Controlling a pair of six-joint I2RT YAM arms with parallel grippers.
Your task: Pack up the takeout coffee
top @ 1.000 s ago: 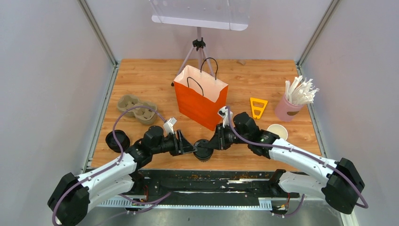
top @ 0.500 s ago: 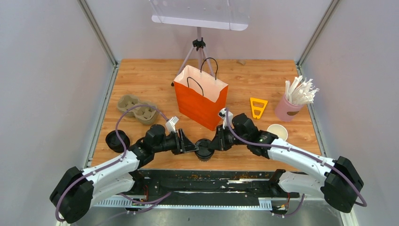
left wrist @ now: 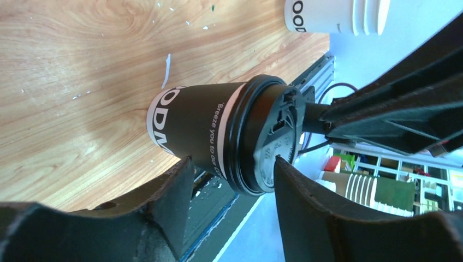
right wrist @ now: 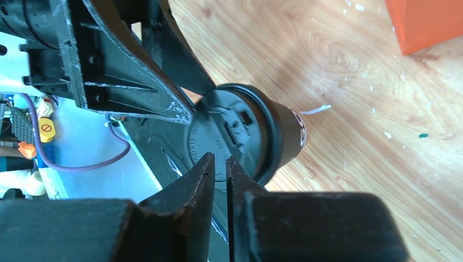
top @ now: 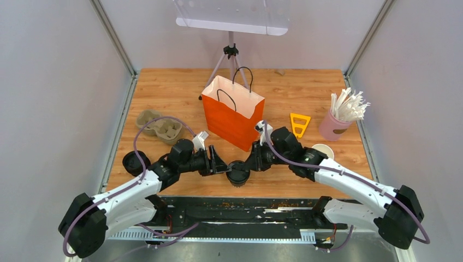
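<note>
A black paper cup with white lettering and a black lid (top: pixel 238 173) stands near the table's front edge, between both grippers. In the left wrist view the cup (left wrist: pixel 202 131) lies just past my open left gripper (left wrist: pixel 232 169); one fingertip (left wrist: pixel 281 164) is at the lid's top and the other is beside the cup's wall. My left gripper (top: pixel 223 166) holds nothing. My right gripper (top: pixel 249 164) is shut and empty, its tips (right wrist: pixel 219 164) over the lid (right wrist: pixel 229 134). A stack of black lids stands at the front left. The orange bag (top: pixel 232 117) stands open behind.
An open white cup (top: pixel 322 151) stands at the right, also in the left wrist view (left wrist: pixel 338 13). A brown pulp tray (top: pixel 159 126) lies at the left. A pink cup of white straws (top: pixel 334 126), a yellow triangular piece (top: pixel 299 124) and a tripod (top: pixel 231 54) stand farther back.
My left gripper has barely moved, staying beside the middle cup. My right gripper has shifted slightly, staying over the lid. The cup has not moved.
</note>
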